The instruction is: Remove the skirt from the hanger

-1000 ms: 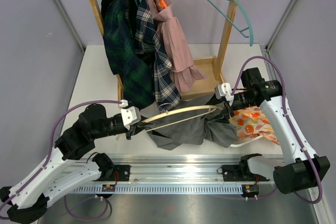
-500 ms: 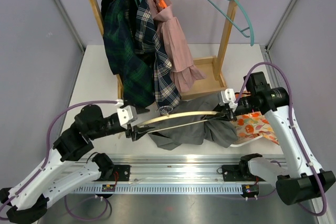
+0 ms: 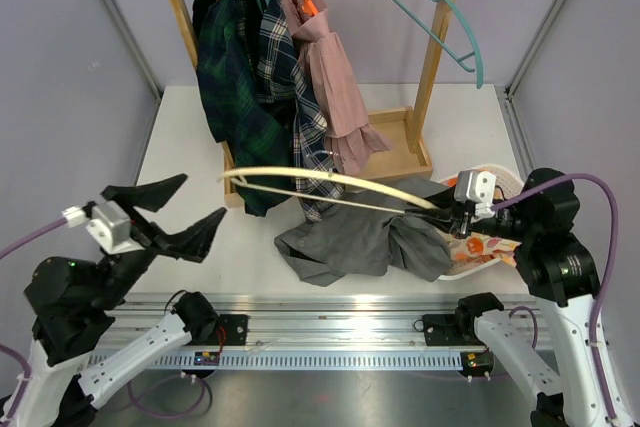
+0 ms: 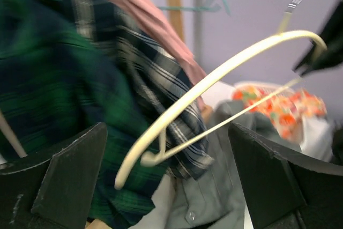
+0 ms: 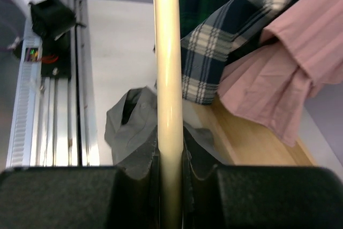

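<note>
1. The left end effector point(image 3: 205, 195) is released, its two dark fingers point(image 4: 64, 181) spread wide. It hangs in the air over the near left part of the tabletop point(image 3: 190, 127) and touches nothing.
2. The right end effector point(image 3: 452, 215) is clenched on the right end of the cream hanger point(image 3: 330, 187). In the right wrist view the hanger bar runs straight up from between the closed fingers.
3. The hanger reaches leftward across the middle of the scene. Its left tip is free in the air, in front of the hanging clothes.
4. The grey skirt point(image 3: 350, 242) lies crumpled on the tabletop at near centre, below the hanger. Its bunched right end sits close to the right end effector; whether it touches the hanger there cannot be told.
5. To the right of the skirt lies a floral cloth point(image 3: 485, 232).
6. At the far side stands a wooden rack point(image 3: 430, 77). On it hang a green plaid garment point(image 3: 235, 97), a pink garment point(image 3: 340, 87) and a bare teal hanger point(image 3: 450, 17).
</note>
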You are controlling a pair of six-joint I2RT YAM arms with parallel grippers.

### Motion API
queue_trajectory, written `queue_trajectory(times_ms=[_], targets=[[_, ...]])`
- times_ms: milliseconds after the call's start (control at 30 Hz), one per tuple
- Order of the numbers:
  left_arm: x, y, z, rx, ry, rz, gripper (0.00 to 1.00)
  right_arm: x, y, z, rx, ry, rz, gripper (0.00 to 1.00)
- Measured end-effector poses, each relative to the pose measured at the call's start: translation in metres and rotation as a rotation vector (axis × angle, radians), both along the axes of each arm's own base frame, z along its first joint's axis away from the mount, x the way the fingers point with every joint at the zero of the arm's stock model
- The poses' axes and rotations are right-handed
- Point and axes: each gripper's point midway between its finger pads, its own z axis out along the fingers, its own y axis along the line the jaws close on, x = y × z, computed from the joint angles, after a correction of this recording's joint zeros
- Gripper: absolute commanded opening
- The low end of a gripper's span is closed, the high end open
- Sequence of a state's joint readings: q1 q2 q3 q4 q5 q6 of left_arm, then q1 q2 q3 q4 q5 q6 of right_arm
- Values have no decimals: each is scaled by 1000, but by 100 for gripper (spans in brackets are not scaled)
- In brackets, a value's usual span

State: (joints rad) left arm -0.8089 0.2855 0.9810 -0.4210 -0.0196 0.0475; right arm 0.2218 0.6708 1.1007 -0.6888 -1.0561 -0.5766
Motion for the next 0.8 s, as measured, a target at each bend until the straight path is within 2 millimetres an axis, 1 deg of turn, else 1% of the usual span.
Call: queue_trajectory(times_ms=[67,100,167,233,300,367,533,633,700,800], targets=[[0,20,14,-74,6,74,99,5,-1,15,44,-14,-46,0],[1,26,17,-99,10,99,99,8,-2,22,69,-14,-73,0],[3,37,19,-135,26,146,99,15,-4,35,122,-17,-130,0],[7,40,16,-150,51,173,99,25,-8,49,179,-6,-200,0],[12,38,9,-154,78,186,99,37,-15,61,233,-2,-286,0],[17,34,-2,-145,113,196,99,48,-23,72,285,-1,-372,0],[31,20,-32,-101,185,200,99,66,-44,96,395,3,-544,0],[36,14,-43,-80,209,202,99,76,-60,111,443,-9,-653,0],[37,12,-47,-74,217,202,99,80,-68,114,456,-15,-705,0],[38,11,-49,-71,222,201,99,85,-75,110,433,2,-755,0]])
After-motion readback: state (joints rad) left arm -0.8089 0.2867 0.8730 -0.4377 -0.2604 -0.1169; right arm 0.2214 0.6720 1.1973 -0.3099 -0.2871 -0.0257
